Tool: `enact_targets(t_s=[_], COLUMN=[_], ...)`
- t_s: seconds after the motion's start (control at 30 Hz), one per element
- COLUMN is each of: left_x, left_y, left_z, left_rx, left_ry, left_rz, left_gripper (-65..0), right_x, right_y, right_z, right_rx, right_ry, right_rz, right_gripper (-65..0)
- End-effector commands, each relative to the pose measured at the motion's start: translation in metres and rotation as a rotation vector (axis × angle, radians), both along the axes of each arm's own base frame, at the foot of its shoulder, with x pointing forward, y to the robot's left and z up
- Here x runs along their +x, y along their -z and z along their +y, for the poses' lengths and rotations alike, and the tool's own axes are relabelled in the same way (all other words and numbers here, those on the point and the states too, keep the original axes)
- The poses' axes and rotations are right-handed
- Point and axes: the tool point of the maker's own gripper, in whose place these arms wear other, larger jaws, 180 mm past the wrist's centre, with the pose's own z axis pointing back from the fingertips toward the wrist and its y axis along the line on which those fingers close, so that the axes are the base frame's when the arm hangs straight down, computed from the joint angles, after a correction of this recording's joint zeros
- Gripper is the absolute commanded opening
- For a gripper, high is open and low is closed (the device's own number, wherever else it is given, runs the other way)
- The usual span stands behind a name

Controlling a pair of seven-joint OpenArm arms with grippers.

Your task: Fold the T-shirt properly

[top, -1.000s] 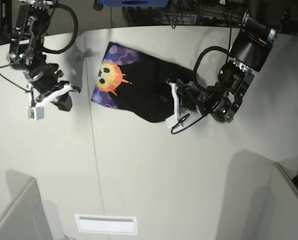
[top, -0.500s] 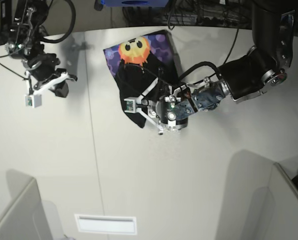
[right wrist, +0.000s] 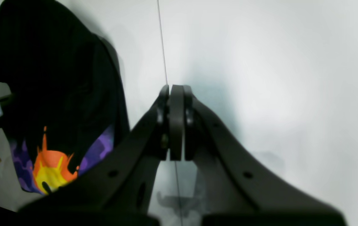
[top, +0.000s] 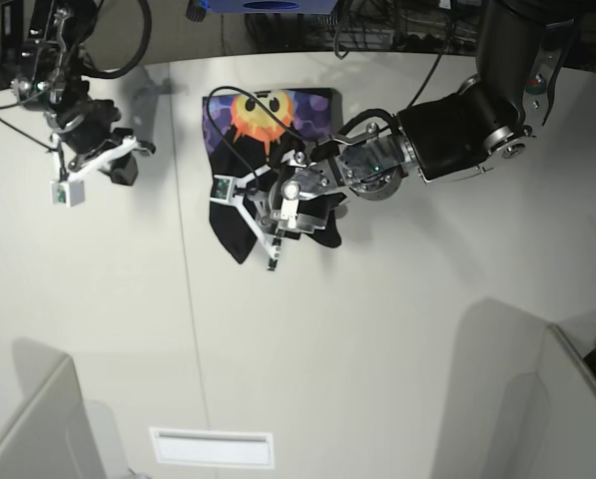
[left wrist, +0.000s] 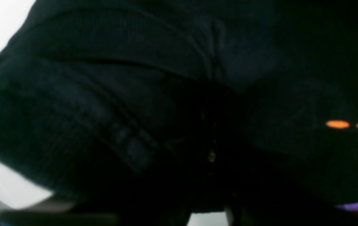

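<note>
Left gripper [top: 263, 205] seemingly clamped on bunched T-shirt [top: 278, 120]; right gripper [right wrist: 176, 122] closed, empty.

Right claw [right wrist: 176, 125] closed; left claw [top: 278, 205] seemingly clamped.

No words, labels, brands or numbers can be read anywhere; the T-shirt [top: 278, 140] bears only a printed sun face.

Probably lab — white table [top: 377, 329], cables [top: 397, 35]
</note>
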Motion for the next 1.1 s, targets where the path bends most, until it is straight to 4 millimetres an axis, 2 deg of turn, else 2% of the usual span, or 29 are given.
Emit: enact_targets(t_s=[0.0, 0.33, 0.5, 0.57, 0.63, 0.73, 0.83, 0.93, 1.07], left_x=[-0.005, -0.013, -0.019, -0.014, -0.01, -0.007, 0.006, 0.022, 0.038], left_y=[0.001, 0.002, 0.002, -0.001, -0.003, -0.006, -0.015, -0.032, -0.067], left_z=[-0.004, -0.012, -0.009, -0.008, -0.008, -0.008, -0.008, -0.01, -0.019], left_rx=[-0.017, -0.033, 0.016, 0.018, 0.018, 0.017, -0.007, -0.057, -0.155], left_ry=[0.008, 0.023, 0.134, 0.134, 0.132, 0.13, 0.097, 0.055, 0.024], left_rz=[0.019, 0.032, 0.056, 0.045, 0.037, 0.03, 0.014, -0.014, -0.075], left_gripper=[-65.0, -65.0, -65.0, -65.0, -54.1, -32.4, -17.8, -10.5, -9.1], right_x=[0.007, 0.007, 0.007, 0.007, 0.007, 0.007, 0.007, 0.007, 0.007], right_y=[-0.011, -0.011, -0.011, -0.011, -0.011, -0.011, -0.011, -0.011, -0.011], right_z=[-0.002, -0.002, -0.002, -0.002, -0.002, -0.002, -0.002, -0.002, -0.002], right_rx=[-0.007, -0.006, -0.006, -0.006, -0.006, -0.006, -0.006, -0.006, -0.006], right_ry=[-0.002, -0.002, -0.002, -0.002, -0.002, -0.002, -0.001, -0.001, -0.001], right_rz=[-0.047, -0.048, -0.048, -0.047, -0.047, -0.047, -0.045, -0.047, -0.047], right_gripper=[-65.0, -65.0, -65.0, -65.0, -65.0, -65.0, -65.0, -65.0, -65.0])
